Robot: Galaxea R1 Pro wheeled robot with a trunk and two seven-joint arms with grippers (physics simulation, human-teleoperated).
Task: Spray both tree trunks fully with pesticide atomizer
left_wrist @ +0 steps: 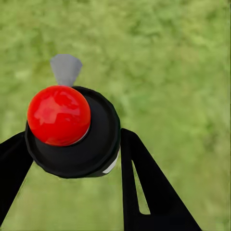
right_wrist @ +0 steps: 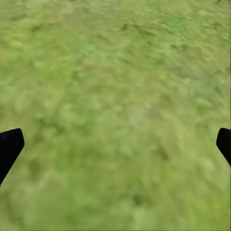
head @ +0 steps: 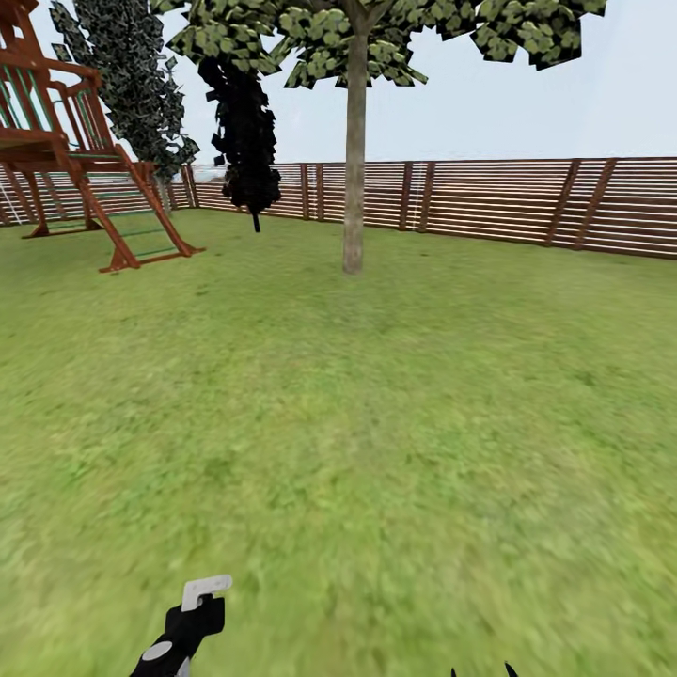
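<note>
The pesticide atomizer (left_wrist: 91, 149) is a dark round sprayer with a red knob and a grey-white nozzle. My left gripper (left_wrist: 74, 144) is shut on it, one black finger (left_wrist: 149, 187) on each side. In the head view the atomizer (head: 199, 606) is low at the left, its white nozzle pointing forward over the lawn. One tree stands far ahead, with a straight pale mottled trunk (head: 354, 169) and ragged green foliage above. My right gripper (right_wrist: 115, 144) hangs open over bare grass, and its tips (head: 481, 671) peek in at the bottom edge of the head view.
A brown slat fence (head: 527, 202) closes the far side of the lawn (head: 376, 423). A red-brown wooden play frame (head: 66, 141) stands at the far left. Beside it are a dark conifer (head: 132, 85) and a black-leaved small tree (head: 244, 132).
</note>
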